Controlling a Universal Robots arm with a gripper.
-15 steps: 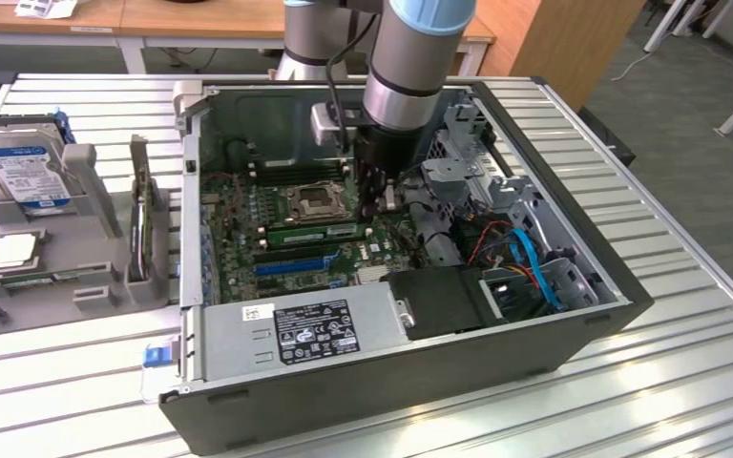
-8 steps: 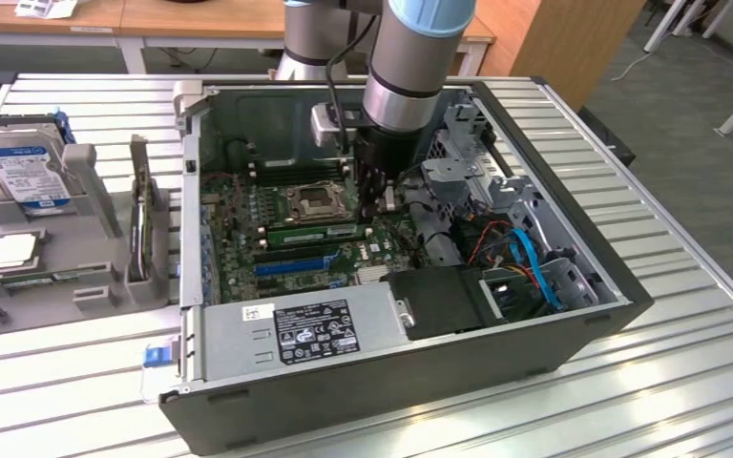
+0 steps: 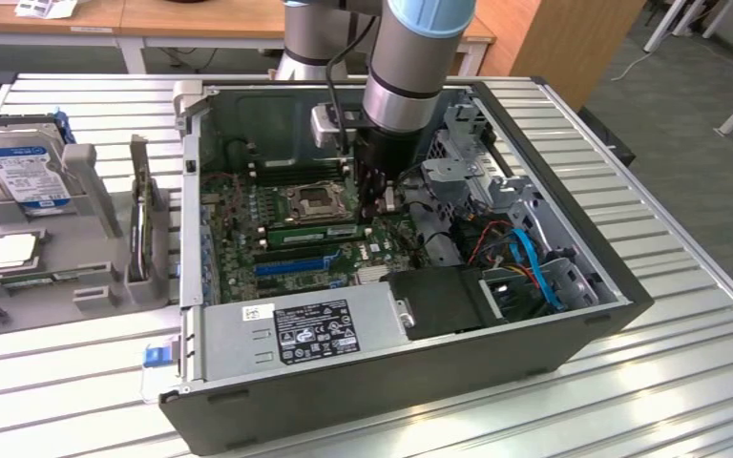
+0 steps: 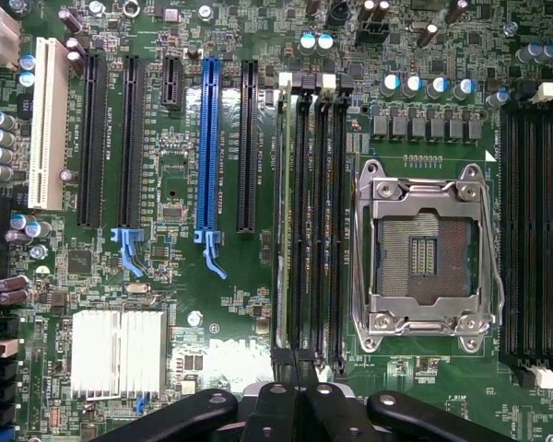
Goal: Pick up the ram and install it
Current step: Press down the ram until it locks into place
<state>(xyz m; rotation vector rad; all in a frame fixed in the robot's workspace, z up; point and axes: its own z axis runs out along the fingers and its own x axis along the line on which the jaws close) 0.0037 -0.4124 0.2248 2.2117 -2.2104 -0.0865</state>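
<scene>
The ram [image 3: 320, 232] is a narrow green stick standing on edge in a motherboard slot beside the CPU socket [image 3: 312, 200], inside the open PC case [image 3: 571, 334]. In the wrist view the ram [image 4: 282, 212] shows edge-on in the slot farthest from the socket [image 4: 429, 253], next to black empty slots. My gripper [image 3: 376, 202] reaches down into the case over one end of the stick. Its dark fingers [image 4: 275, 398] are together, so the gripper [image 4: 300, 396] is shut just above that end. I cannot tell whether they touch the ram.
A grey holder [image 3: 49, 277] outside the case on the exterior view's left carries a silver hard drive [image 3: 23, 172] and a square CPU chip [image 3: 12, 250]. The power supply [image 3: 303, 329], drive cage [image 3: 469, 172] and blue cables [image 3: 538, 267] crowd around the arm.
</scene>
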